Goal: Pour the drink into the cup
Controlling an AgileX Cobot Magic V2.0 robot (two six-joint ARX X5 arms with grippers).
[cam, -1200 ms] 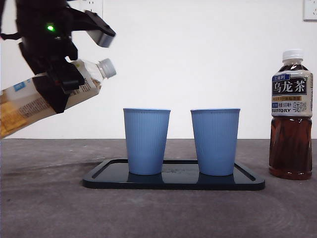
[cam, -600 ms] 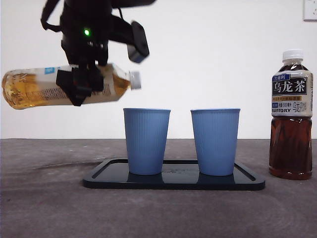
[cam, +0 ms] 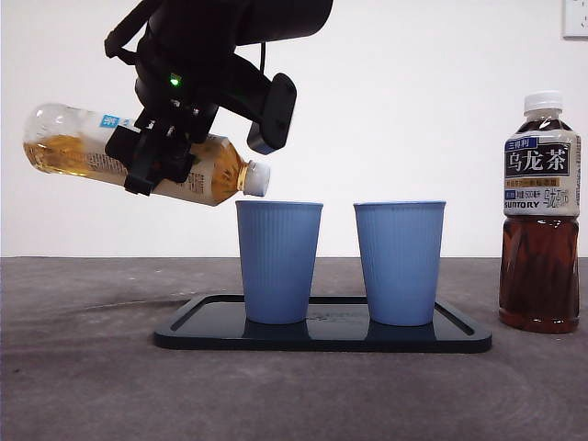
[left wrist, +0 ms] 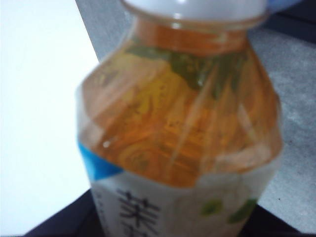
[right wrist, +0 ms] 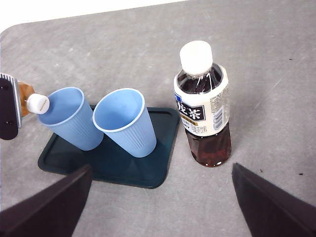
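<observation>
My left gripper (cam: 158,154) is shut on a clear bottle of amber tea (cam: 78,145) and holds it tilted, neck downward. Its white cap (cam: 256,179) is on and sits at the near rim of the left blue cup (cam: 278,262). The bottle fills the left wrist view (left wrist: 182,123). A second blue cup (cam: 399,262) stands to the right on the same black tray (cam: 322,337). My right gripper (right wrist: 163,197) is open and empty, high above the table, looking down on both cups (right wrist: 69,121) (right wrist: 126,121).
A full bottle of dark oolong tea (cam: 540,230) with a white cap stands upright on the grey table just right of the tray; it also shows in the right wrist view (right wrist: 203,113). A white wall runs behind.
My left gripper has carried the bottle right and tipped its neck from raised to downward, reaching the left cup's rim. The left cup has shifted slightly to the right.
</observation>
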